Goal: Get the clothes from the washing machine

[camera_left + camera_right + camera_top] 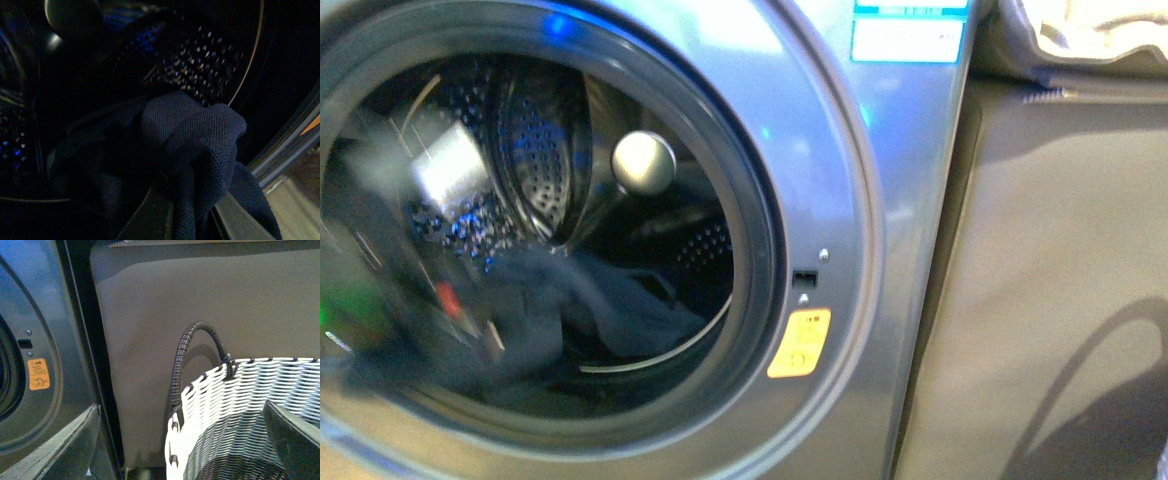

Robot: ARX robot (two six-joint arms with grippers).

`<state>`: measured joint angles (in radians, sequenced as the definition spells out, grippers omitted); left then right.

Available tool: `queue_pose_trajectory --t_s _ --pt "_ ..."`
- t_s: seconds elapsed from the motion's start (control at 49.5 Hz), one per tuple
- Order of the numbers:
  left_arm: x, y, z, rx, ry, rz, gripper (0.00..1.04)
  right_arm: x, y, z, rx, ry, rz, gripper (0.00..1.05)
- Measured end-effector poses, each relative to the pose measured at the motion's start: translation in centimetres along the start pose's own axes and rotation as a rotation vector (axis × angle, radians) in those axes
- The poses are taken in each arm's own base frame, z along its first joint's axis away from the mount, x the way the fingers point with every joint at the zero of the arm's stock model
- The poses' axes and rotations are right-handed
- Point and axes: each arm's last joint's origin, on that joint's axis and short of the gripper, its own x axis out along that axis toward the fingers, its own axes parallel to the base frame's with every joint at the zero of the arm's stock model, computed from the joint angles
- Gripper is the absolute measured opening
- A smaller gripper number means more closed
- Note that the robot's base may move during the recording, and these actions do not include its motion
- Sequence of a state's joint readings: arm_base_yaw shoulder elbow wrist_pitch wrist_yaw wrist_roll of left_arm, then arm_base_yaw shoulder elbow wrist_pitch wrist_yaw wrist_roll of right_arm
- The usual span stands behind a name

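Left wrist view: clothes [195,140] over claw [192,222]

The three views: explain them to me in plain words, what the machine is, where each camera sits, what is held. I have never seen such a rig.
This is a robot with two arms, each ending in a gripper. The front view comes from a camera on its body. It looks into the open washer, where dark clothes lie in the steel drum. The left wrist view comes from the camera on that arm, inside the dim drum. There the left gripper appears closed on a bunched fold of the clothes. The right wrist view shows the right gripper open and empty, over a woven basket near the washer.
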<state>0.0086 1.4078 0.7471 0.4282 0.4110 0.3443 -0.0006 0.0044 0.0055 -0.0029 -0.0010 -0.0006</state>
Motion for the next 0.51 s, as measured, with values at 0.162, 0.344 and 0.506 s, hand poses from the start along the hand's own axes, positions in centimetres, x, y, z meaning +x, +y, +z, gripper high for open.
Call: queue_pose_trajectory --t_s 0.162,0.344,0.506 --pt "-2.3 -0.1 4.9 0.011 -0.136 -0.016 0.08 0.0 0.0 0.0 0.000 0.000 0.000 0.97" --pt "-4.3 -0.4 9.7 0.016 -0.257 -0.034 0.08 0.0 0.0 0.0 0.000 0.000 0.000 0.97" --pt "-5.1 -1.1 13.4 0.019 -0.321 -0.064 0.08 0.0 0.0 0.0 0.000 0.000 0.000 0.97"
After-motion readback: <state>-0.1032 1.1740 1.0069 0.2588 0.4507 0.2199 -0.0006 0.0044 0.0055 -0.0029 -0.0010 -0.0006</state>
